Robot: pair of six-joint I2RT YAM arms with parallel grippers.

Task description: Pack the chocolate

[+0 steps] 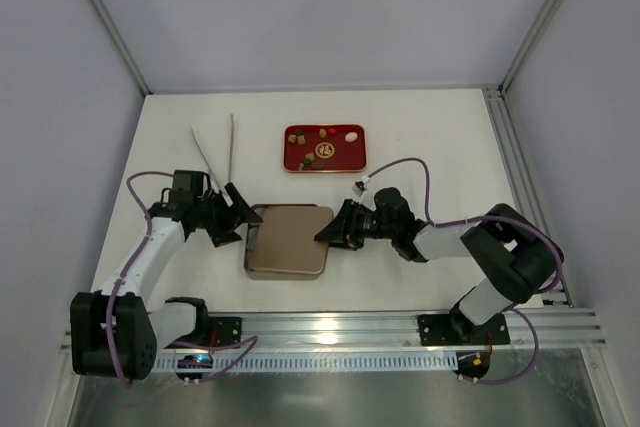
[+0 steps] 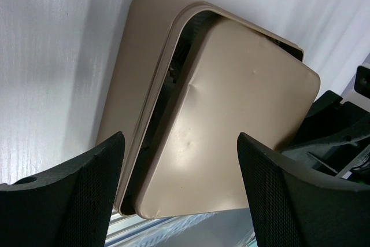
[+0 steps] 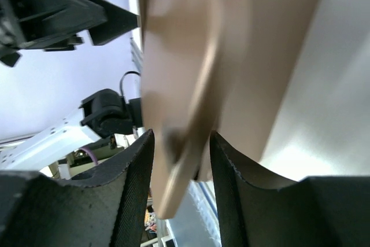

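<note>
Right claw (image 3: 182,137) was closing on the lid (image 2: 231,120) at its right edge — left claw (image 2: 180,137) hung released left of the tin (image 2: 136,56); chocolates (image 1: 325,150) lay on the far tray (image 1: 345,158).

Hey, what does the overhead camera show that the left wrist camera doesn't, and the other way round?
Only the overhead view shows the red tray holding the chocolate at the back, with long tweezers nearby. Only the left wrist view shows the tan tin close up: its two halves askew, a dark gap between them, dents in the nearer one. Both show the tin.
</note>
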